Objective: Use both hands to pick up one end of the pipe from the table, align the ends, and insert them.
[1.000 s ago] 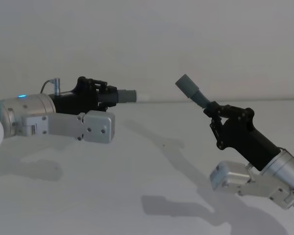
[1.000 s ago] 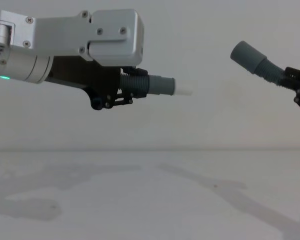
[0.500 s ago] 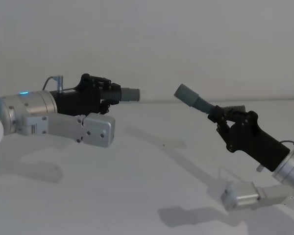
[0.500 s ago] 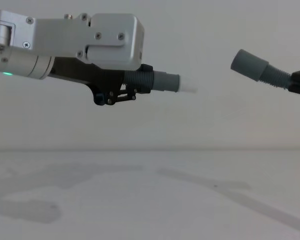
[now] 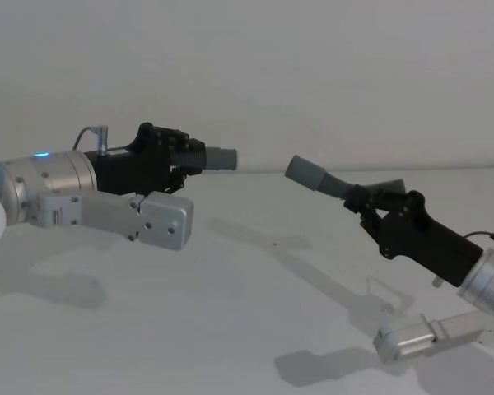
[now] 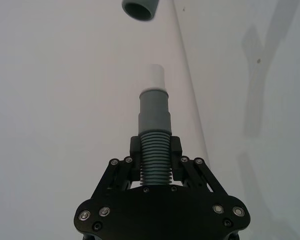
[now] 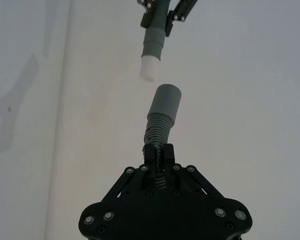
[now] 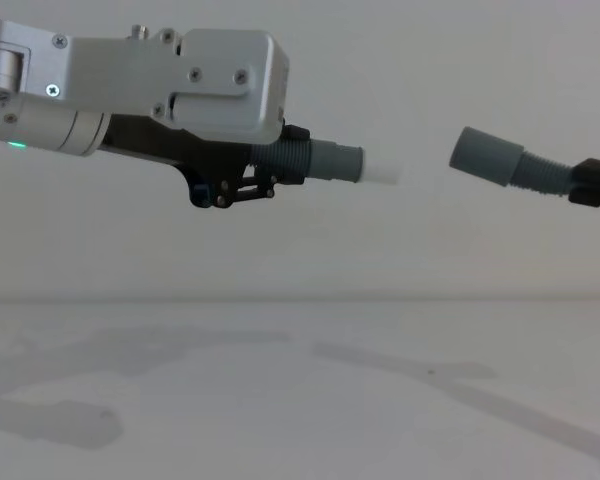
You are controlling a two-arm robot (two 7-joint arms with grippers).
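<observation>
High above the table [image 5: 230,329], the left gripper [image 8: 242,178] grips the straight pipe [image 8: 315,163]; the right gripper [image 5: 370,202] grips the bent pipe [image 8: 500,160], now lowered closer. The ends nearly line up, still apart.

Each silver-grey arm, studded with screws, ends in a black tool [image 5: 174,154] of linked, bolted fingers.

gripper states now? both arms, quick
Left gripper: closed on the straight hose piece, held above the table.
Right gripper: closed on the bent hose piece, also in the air.
</observation>
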